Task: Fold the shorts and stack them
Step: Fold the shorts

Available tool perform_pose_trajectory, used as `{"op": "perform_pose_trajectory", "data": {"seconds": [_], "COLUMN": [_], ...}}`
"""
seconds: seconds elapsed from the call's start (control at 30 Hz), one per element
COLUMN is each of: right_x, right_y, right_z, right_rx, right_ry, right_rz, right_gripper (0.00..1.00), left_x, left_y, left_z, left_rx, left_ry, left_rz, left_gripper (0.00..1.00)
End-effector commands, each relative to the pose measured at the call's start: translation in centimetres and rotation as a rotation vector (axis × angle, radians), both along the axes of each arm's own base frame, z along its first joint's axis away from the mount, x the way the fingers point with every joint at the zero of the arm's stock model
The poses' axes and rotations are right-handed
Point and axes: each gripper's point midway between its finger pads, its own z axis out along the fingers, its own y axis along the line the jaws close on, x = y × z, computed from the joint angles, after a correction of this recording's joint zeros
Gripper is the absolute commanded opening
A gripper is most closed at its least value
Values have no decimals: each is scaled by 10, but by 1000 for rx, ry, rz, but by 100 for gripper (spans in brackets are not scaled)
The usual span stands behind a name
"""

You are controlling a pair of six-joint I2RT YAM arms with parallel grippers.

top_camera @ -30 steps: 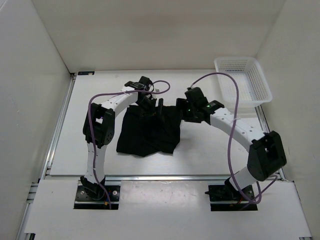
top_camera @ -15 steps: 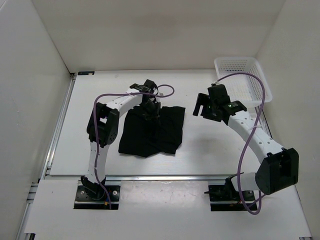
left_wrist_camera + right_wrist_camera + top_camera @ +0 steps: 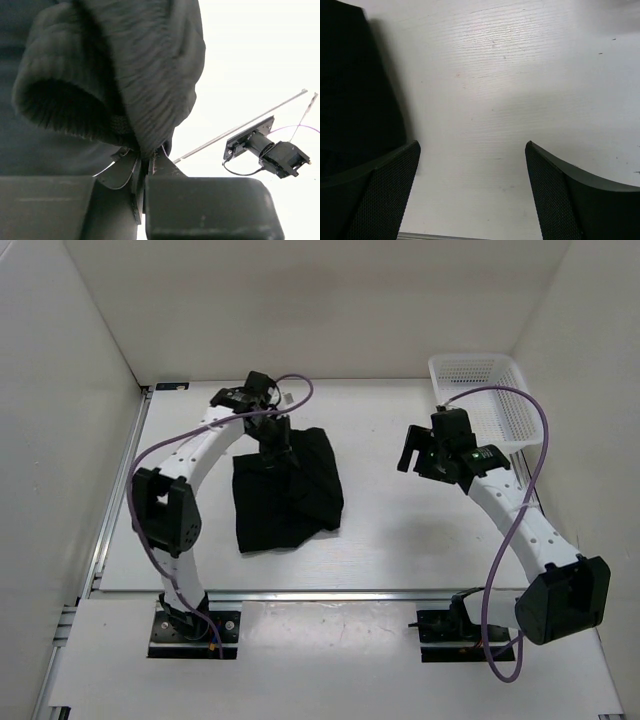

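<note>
Open desk (image 3: 400, 530) runs from the shorts (image 3: 287, 490) to the basket (image 3: 490, 400) at the far right corner. Black, rumpled shorts lie left of centre, far edge pinched by the left gripper (image 3: 275, 438); right gripper (image 3: 472, 145) gapes wide.

Contents, seen from above.

- Worktop (image 3: 400, 530): white, walled on three sides by pale panels.
- Shorts (image 3: 290, 500): one pair, black, lying left of centre in a rough folded oblong with an uneven near edge.
- Left fingers (image 3: 272, 436): closed on the far edge of the shorts, the arm arching over from the left.
- Right fingers (image 3: 408, 452): spread apart, holding nothing, over bare worktop between shorts and basket.
- Basket (image 3: 470, 359): white mesh, far right corner.
- Purple cable (image 3: 300, 390): one looped along each arm.
</note>
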Motion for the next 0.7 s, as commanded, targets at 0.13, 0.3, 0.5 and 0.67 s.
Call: {"op": "perform_pose_trajectory", "data": {"seconds": [0.13, 0.3, 0.5, 0.67], "right_x": [-3, -4, 4, 12], "right_y": [-6, 14, 127, 211], "right_z": [3, -3, -7, -19], "right_rx": [-16, 54, 236, 310], "right_ry": [-8, 18, 102, 139], "right_rz": [23, 134, 586, 792], "right_gripper": [90, 90, 100, 100], "left_x": [-22, -35, -38, -36], "left_y": [61, 87, 90, 95], "left_z": [16, 15, 26, 29], "left_rx": [37, 31, 20, 25], "left_ry": [-18, -21, -67, -78], "left_rz": [158, 297, 325, 340], "left_gripper": [11, 11, 11, 11]}}
